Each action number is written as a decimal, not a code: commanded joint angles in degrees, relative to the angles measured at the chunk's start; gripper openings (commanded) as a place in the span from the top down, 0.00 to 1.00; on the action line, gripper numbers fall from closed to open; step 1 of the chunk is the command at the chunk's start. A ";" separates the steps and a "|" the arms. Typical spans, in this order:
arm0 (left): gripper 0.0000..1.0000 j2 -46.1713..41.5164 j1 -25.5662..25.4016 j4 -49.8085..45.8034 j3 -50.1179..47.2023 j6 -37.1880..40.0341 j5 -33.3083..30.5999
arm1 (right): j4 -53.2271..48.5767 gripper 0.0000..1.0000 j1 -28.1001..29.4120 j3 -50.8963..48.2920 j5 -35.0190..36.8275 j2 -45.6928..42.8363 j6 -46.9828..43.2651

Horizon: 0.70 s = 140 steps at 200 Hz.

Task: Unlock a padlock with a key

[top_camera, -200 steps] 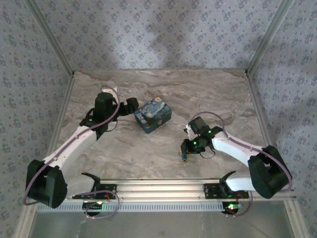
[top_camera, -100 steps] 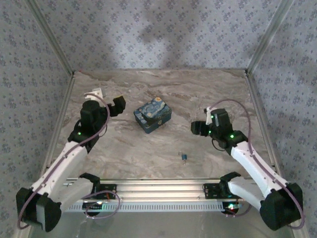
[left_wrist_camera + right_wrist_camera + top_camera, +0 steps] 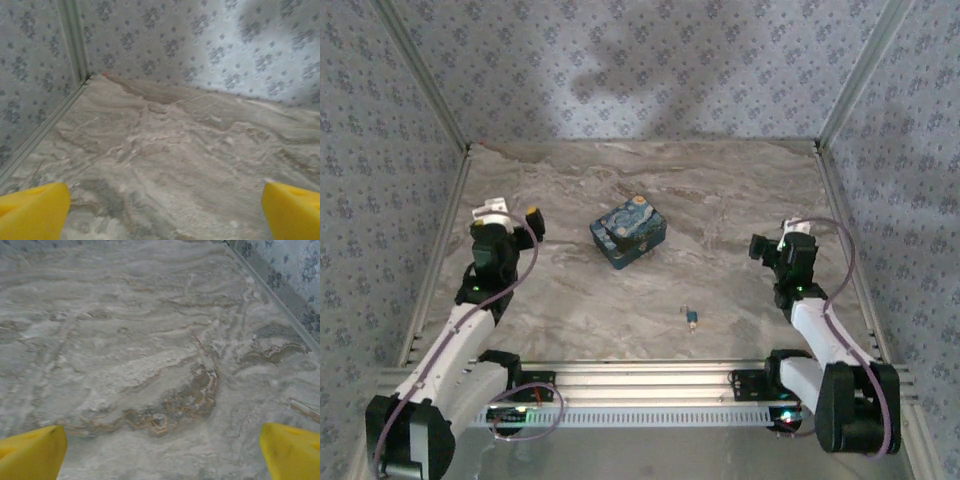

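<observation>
Top view: we find the padlock lying on the desk near its front edge, between the arms and well apart from both. A blue box stands behind it. The left gripper and right gripper sit at opposite sides. In the wrist views their yellow fingertips are spread wide, holding nothing.

You had bare tabletop across the middle, broken by the blue box at its centre and the tiny padlock lying well apart from it, nearer the front edge. The left arm and right arm sat out near the side walls, leaving open lanes on both flanks of the box.
</observation>
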 commanded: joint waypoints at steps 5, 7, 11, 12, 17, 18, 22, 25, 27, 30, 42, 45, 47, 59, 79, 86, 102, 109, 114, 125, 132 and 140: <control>0.02 0.50 1.69 4.60 -2.99 2.05 -3.06 | 13.34 0.00 -1.66 -1.35 -1.67 4.86 -3.35; 0.02 0.64 1.79 4.62 -3.15 2.07 -3.02 | 14.02 0.00 -1.67 -1.63 -1.94 5.15 -3.42; 0.02 0.93 1.98 4.70 -3.49 2.13 -2.98 | 15.92 0.00 -1.80 -2.11 -2.46 6.10 -3.56; 0.02 0.99 2.03 4.78 -3.52 2.15 -2.95 | 16.40 0.00 -1.82 -2.21 -2.54 6.33 -3.56; 0.02 1.36 2.29 4.97 -3.92 2.24 -2.92 | 18.57 0.00 -1.84 -2.69 -3.47 7.31 -3.60; 0.02 1.46 2.32 5.00 -3.95 2.25 -2.88 | 18.96 0.00 -1.84 -2.81 -3.57 7.51 -3.62; 0.02 1.68 2.45 5.21 -4.34 2.30 -2.88 | 20.48 0.00 -1.80 -3.12 -4.35 8.31 -3.96; 0.02 1.92 2.59 5.47 -4.61 2.41 -2.72 | 21.62 0.00 -1.86 -3.25 -4.88 8.99 -4.17; 0.02 2.03 2.67 5.62 -4.85 2.43 -2.63 | 22.27 0.00 -1.83 -3.34 -5.18 9.41 -4.35; 0.02 2.23 2.84 5.91 -5.10 2.55 -2.41 | 23.09 0.00 -1.84 -3.37 -5.64 10.03 -4.50; 0.02 2.98 3.21 7.15 -6.21 2.96 -2.06 | 26.45 0.00 -1.84 -3.70 -7.46 12.44 -5.49; 0.02 3.14 3.33 7.44 -6.39 3.03 -2.02 | 27.48 0.00 -1.79 -3.81 -7.96 13.05 -5.84; 0.02 3.28 3.38 7.57 -6.55 3.04 -2.04 | 28.15 0.00 -1.83 -3.94 -8.19 13.37 -6.07; 0.02 4.00 3.83 8.70 -7.46 3.36 -1.75 | 31.26 0.00 -1.86 -4.08 -9.99 15.39 -6.54; 0.02 5.32 4.61 10.29 -8.41 4.31 -0.81 | 33.59 0.00 -2.07 -3.61 -13.93 18.29 -6.63; 0.02 5.88 4.92 10.86 -8.71 4.72 -0.29 | 36.47 0.00 -1.95 -4.16 -15.02 20.23 -6.92; 0.02 7.20 5.44 12.32 -9.24 5.97 0.83 | 39.79 0.00 -1.60 -4.11 -16.24 23.97 -7.74; 0.02 7.79 5.64 13.10 -9.51 6.58 1.43 | 40.70 0.00 -1.53 -4.08 -16.79 25.36 -8.14; 0.02 8.17 5.76 13.75 -9.77 7.03 1.88 | 41.33 0.00 -1.44 -4.03 -16.91 26.27 -8.25; 0.02 9.04 5.89 15.40 -10.44 7.80 2.71 | 42.37 0.00 -1.25 -3.45 -17.44 28.30 -8.55; 0.02 9.60 6.04 16.52 -10.78 8.28 3.37 | 40.49 0.00 -1.31 -2.46 -17.90 28.16 -8.87; 0.02 10.26 6.06 17.76 -11.19 8.70 4.10 | 36.16 0.00 -1.26 -0.50 -17.51 27.92 -8.69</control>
